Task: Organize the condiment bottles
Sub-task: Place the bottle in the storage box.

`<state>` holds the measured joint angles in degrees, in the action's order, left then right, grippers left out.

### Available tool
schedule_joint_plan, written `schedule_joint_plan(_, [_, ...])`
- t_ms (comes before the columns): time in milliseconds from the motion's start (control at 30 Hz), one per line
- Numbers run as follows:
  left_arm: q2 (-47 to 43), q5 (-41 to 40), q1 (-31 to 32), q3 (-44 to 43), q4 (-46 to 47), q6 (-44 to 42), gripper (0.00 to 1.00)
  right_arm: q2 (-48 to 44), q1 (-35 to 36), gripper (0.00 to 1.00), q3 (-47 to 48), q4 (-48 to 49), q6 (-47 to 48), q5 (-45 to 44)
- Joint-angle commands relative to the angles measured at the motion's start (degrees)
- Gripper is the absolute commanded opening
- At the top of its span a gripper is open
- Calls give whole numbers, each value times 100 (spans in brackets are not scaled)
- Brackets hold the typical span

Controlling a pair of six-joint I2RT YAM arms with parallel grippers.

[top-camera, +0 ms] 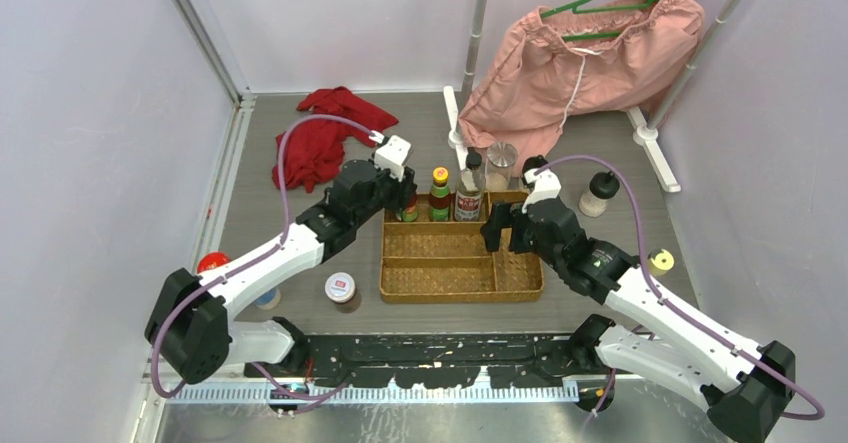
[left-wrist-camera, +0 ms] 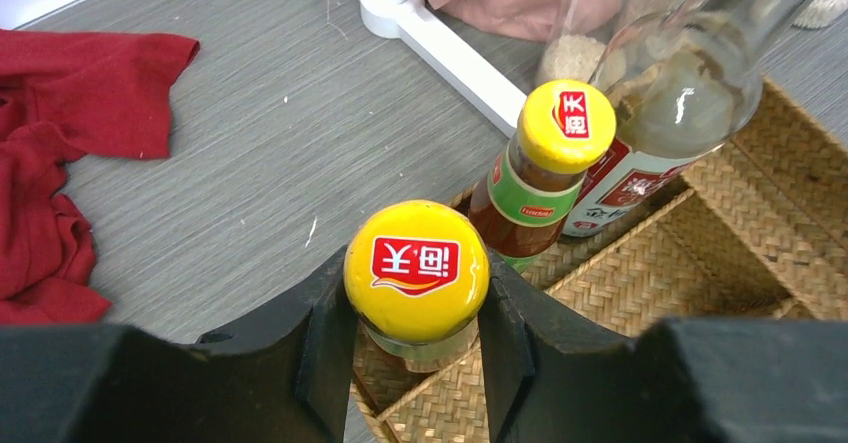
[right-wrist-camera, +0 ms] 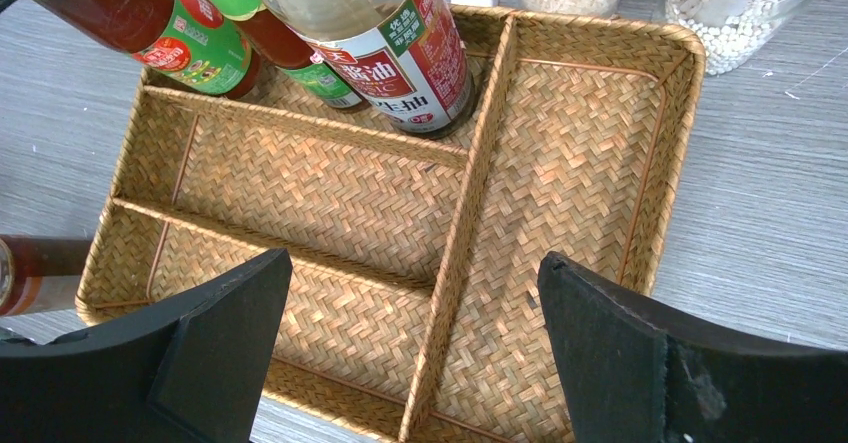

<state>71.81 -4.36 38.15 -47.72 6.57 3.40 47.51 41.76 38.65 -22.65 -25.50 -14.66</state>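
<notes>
We see the left gripper (left-wrist-camera: 415,315) clamped round a yellow-capped sauce bottle (left-wrist-camera: 416,266) at the wicker tray's (right-wrist-camera: 570,193) corner (its twin (left-wrist-camera: 560,133) just beside), the right gripper (right-wrist-camera: 415,308) wide open, empty.

The tray (right-wrist-camera: 590,163) is woven from tan wicker, rough and matt, with thin reddish rods along its dividers. The bench (left-wrist-camera: 260,113) is given a grey wood-grain finish, matt and faintly scratched. The sauce bottle (left-wrist-camera: 416,271) is topped by a glossy yellow plastic cap, and its glass is smooth. The clear bottle (left-wrist-camera: 690,83) is made of shiny glass, on which highlights are caught. Soft, creased fabric is seen in the red cloth (left-wrist-camera: 60,163) and pink cloth (top-camera: 580,63). The left claw (left-wrist-camera: 416,303) and right claw (right-wrist-camera: 415,263) are finished in matt black plastic.
</notes>
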Motion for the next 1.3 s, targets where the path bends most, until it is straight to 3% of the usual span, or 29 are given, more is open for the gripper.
schedule_joint_plan(0, [-25, -157, 9, -103, 1401, -261, 17, 30, -18, 100, -18, 286, -43, -29])
schedule_joint_plan(1267, [659, -97, 8, 331, 2240, 9, 17, 327, -18, 100, 6, 428, 79, 2])
